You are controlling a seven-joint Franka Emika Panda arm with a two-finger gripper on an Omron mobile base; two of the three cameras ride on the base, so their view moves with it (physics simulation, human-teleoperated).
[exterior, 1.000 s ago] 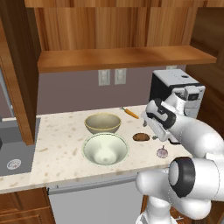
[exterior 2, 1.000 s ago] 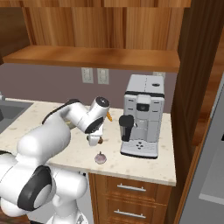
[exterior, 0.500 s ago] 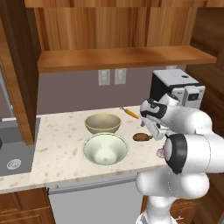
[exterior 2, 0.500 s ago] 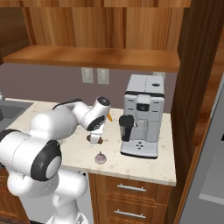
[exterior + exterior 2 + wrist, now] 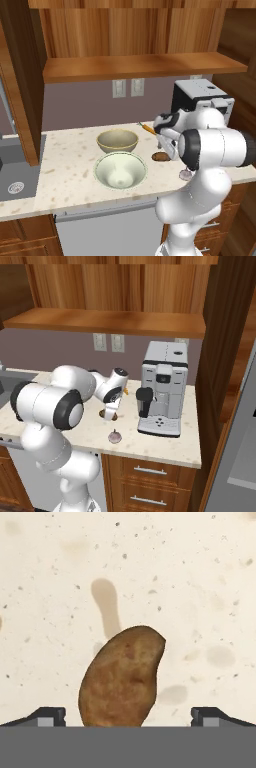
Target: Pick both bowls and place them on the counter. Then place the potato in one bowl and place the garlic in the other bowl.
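**A:** Where do you stand on the job right now?

**B:** Your bowls look ready. The tan-olive ceramic bowl with the yellowish rim (image 5: 117, 141) and the wider pale cream bowl (image 5: 120, 170) both sit upright on the beige speckled stone counter (image 5: 70, 165), the cream one just in front of the olive one. Both are empty.

**A:** And the vegetables?

**B:** Neither is in a bowl yet. The small brown oval potato (image 5: 122, 677) lies on the counter to the right of the bowls, directly under your white arm's two-finger gripper (image 5: 128, 716). The small pinkish-white garlic bulb (image 5: 115, 437) rests nearer the front edge of the counter, a little apart from the potato and in front of the silver coffee machine (image 5: 162, 388).

**A:** What is the hand doing?

**B:** Your fingers are spread wide, one tip on each side of the potato, and they grip nothing. In the hand view the potato sits between the tips with clear counter on both sides, so I judge you are lined up to close on it but have not done so.

**A:** What remains, then?

**B:** By my reading: grasp the potato, carry it to the olive bowl, then fetch the garlic for the cream bowl. The thin orange carrot (image 5: 148, 128) behind the arm is not part of it.
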